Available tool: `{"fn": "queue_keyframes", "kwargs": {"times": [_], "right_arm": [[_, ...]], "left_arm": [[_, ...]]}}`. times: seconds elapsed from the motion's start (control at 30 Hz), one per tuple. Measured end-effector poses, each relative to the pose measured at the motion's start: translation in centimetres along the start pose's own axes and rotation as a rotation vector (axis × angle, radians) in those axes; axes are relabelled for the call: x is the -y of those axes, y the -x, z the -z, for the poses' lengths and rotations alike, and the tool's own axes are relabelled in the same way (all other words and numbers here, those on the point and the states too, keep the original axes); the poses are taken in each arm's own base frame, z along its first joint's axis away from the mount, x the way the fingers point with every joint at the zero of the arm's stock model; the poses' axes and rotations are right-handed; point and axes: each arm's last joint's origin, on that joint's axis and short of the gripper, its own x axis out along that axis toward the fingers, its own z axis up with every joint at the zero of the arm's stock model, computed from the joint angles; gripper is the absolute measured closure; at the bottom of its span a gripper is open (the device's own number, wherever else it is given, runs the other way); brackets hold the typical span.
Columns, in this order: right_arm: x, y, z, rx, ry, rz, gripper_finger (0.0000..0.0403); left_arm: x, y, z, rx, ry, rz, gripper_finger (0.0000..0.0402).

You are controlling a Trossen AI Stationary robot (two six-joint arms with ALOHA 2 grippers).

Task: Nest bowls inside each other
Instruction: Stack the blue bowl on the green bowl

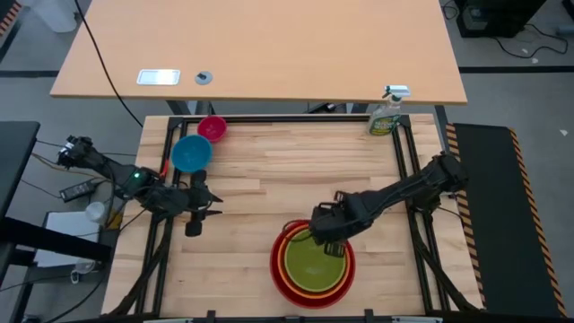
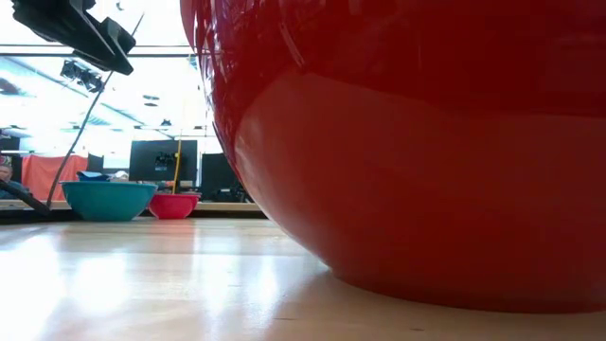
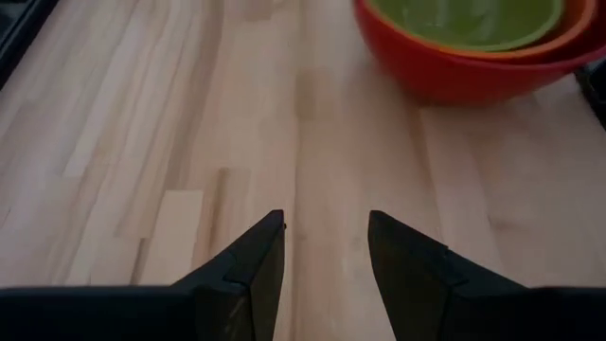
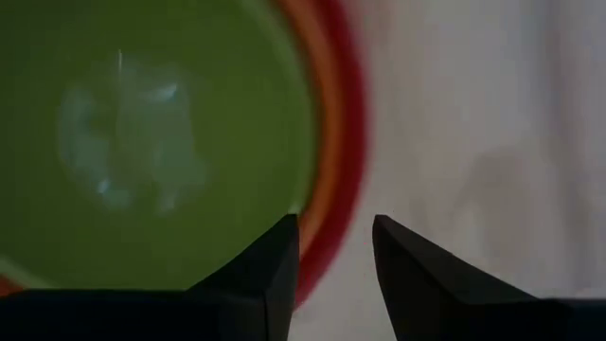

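Note:
A lime green bowl [image 1: 312,260] sits inside an orange bowl [image 1: 289,240], which sits inside the large red bowl [image 1: 278,278] near the table's front edge. My right gripper [image 4: 336,223] hangs open above the stack's far rim [image 4: 327,189], pointing down, with nothing between its fingers. The blue bowl [image 1: 191,152] and the smaller pink bowl [image 1: 213,127] stand apart on their bases at the far left. My left gripper [image 3: 327,218] is open over bare wood near the blue bowl, tilted down toward the stack [image 3: 473,38].
A green spray bottle [image 1: 387,112] stands at the table's far right corner. Black frame rails [image 1: 408,161] run along the table's left and right sides. Bare wood [image 1: 269,179] lies between the two loose bowls and the stack.

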Motion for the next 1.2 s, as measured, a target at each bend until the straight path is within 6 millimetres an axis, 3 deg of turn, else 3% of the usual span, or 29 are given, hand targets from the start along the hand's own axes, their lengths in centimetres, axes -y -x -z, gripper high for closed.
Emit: {"fn": "queue_keyframes", "kwargs": {"times": [0.1, 0.23, 0.53, 0.77, 0.93, 1.2], "right_arm": [[1.6, 1.5, -1.1, 0.14, 0.023, 0.049, 0.0259], [4.6, 1.2, -4.2, 0.283, 0.012, 0.072, 0.0265], [10.8, -2.3, -9.7, 0.672, -0.007, 0.097, 0.0267], [14.6, -5.4, -10.8, 0.924, -0.039, -0.118, 0.0266], [15.2, -6.3, -10.4, 0.93, -0.05, -0.136, 0.0263], [13.4, -6.1, -10.3, 0.953, 0.018, -0.14, 0.0263]], "left_arm": [[-0.5, -0.5, 0.1, -0.033, 0.013, -0.045, 0.0244], [-1.6, -1.2, 0.5, -0.127, 0.057, -0.12, 0.0244], [-3.1, -2.8, 1.6, -0.341, 0.159, -0.217, 0.0244], [-4.1, -4.3, 1.9, -0.441, 0.256, -0.31, 0.0244], [-4.7, -5.9, 2.4, -0.534, 0.326, -0.39, 0.0244], [-6.0, -7.2, 3.4, -0.741, 0.342, -0.498, 0.0244]]}}
